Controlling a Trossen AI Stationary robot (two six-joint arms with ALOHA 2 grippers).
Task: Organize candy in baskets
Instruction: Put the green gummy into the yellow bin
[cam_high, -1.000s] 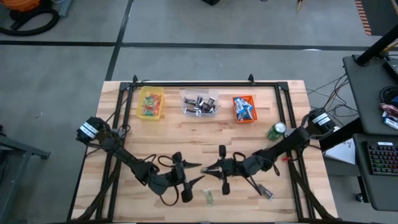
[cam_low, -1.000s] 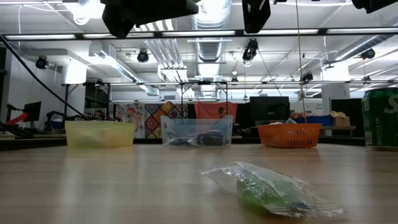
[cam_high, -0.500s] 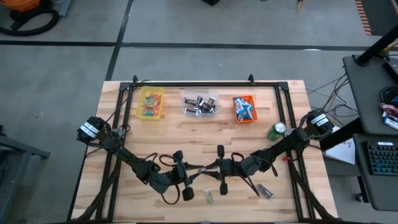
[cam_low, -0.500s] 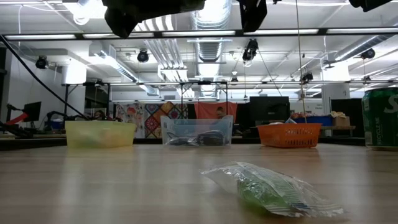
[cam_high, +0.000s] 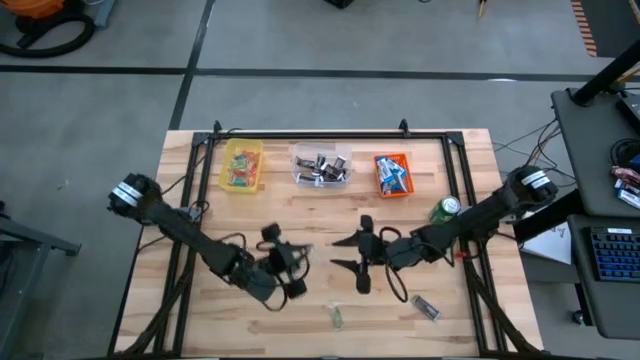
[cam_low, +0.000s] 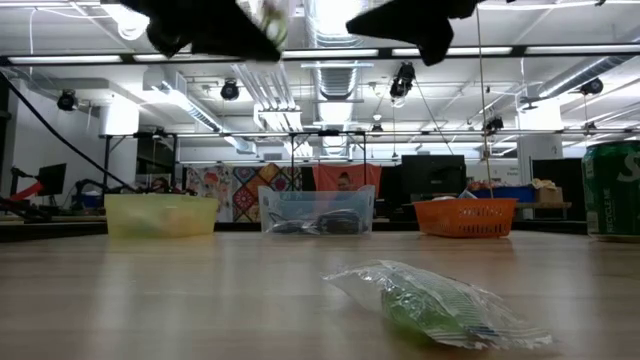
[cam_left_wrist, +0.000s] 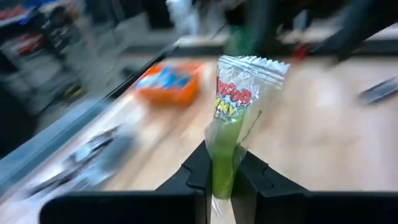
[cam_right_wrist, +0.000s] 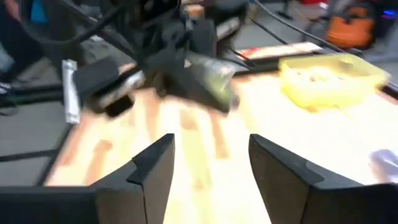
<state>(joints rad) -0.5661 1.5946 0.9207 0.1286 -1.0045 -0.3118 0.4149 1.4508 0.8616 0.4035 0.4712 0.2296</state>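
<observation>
Two dark slender arms, matte black links, pale grey banded cylinder at each shoulder joint, thin black cables looping beside the left forearm, left claw and right claw black, angular tapering fingers

Three baskets, one green can, two arms.

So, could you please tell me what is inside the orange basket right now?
The orange basket holds blue-and-white bars, piled together from the high view. Whatever lies beneath them is covered. From the low view its wall hides the contents.
</observation>
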